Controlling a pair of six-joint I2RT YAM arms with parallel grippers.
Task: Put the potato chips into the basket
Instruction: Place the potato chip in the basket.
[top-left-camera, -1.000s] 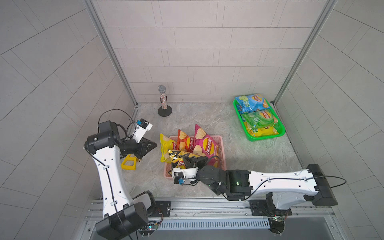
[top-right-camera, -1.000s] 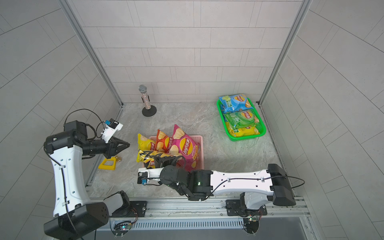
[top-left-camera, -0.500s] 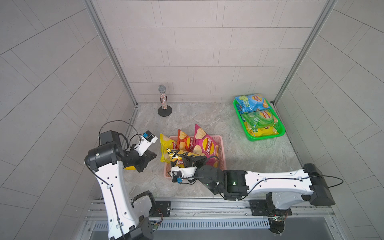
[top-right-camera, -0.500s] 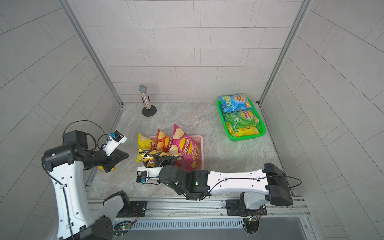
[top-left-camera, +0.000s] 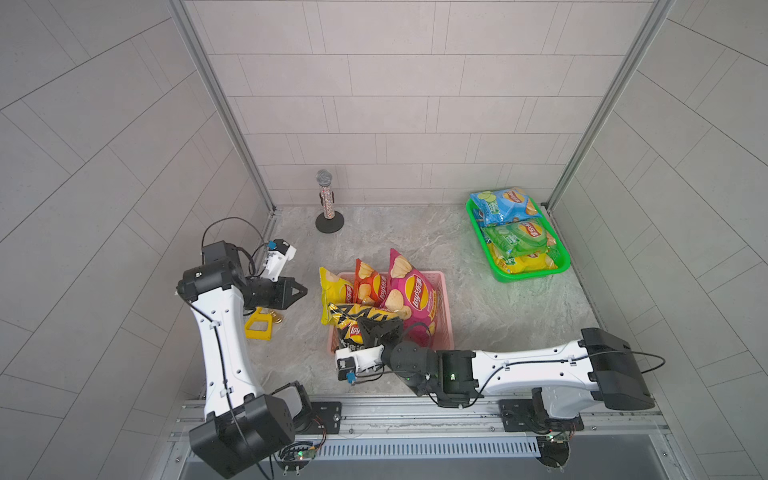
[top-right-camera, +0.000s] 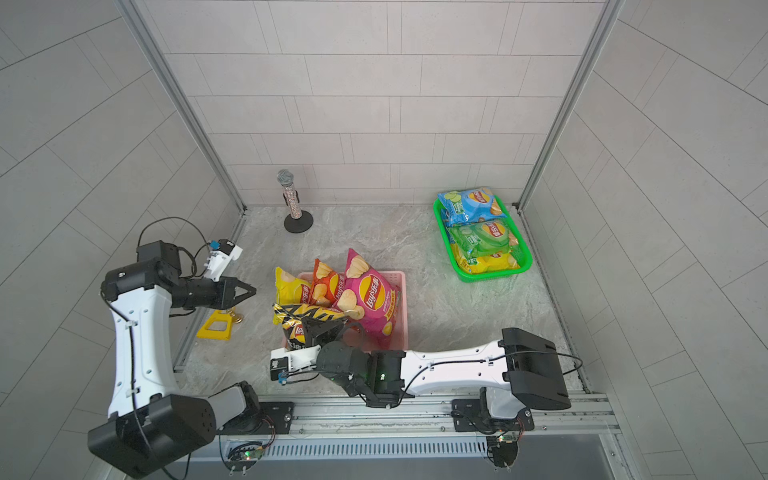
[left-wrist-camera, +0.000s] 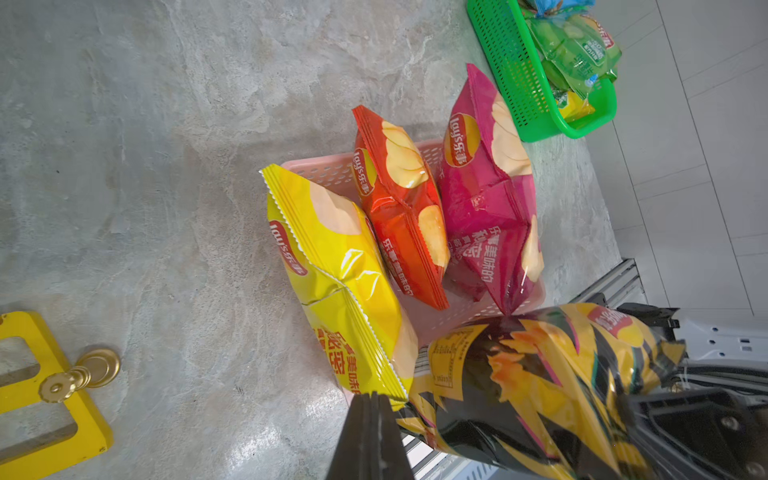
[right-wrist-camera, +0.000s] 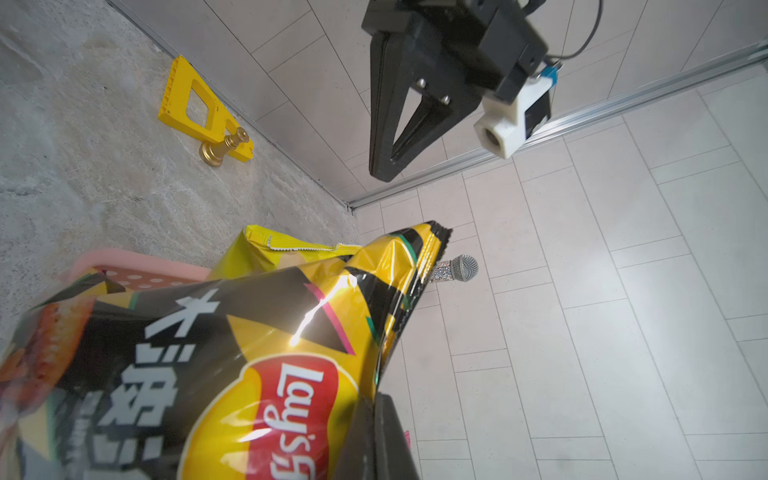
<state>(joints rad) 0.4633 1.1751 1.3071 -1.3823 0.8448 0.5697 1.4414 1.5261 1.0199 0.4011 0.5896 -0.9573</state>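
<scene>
A pink basket (top-left-camera: 443, 299) (top-right-camera: 401, 300) stands mid-floor with a yellow bag (top-left-camera: 334, 291), a red bag (top-left-camera: 370, 284) and a magenta bag (top-left-camera: 411, 291) of potato chips upright in it. My right gripper (top-left-camera: 374, 330) (right-wrist-camera: 374, 405) is shut on an edge of a black-and-yellow bag (top-left-camera: 353, 316) (left-wrist-camera: 532, 374) (right-wrist-camera: 208, 353), holding it over the basket's near left corner. My left gripper (top-left-camera: 304, 291) (left-wrist-camera: 371, 398) hovers left of the basket, shut and empty; the right wrist view shows its fingers (right-wrist-camera: 380, 172) pressed together.
A green basket (top-left-camera: 528, 275) at the back right holds blue (top-left-camera: 503, 205), green and yellow chip bags. A glittery microphone (top-left-camera: 326, 199) stands at the back wall. A yellow frame with a brass piece (top-left-camera: 259, 325) lies on the floor under my left arm.
My left arm dipped toward the front and came back up beside the basket, its gripper staying shut. The right gripper with the black-and-yellow bag barely shifted.
</scene>
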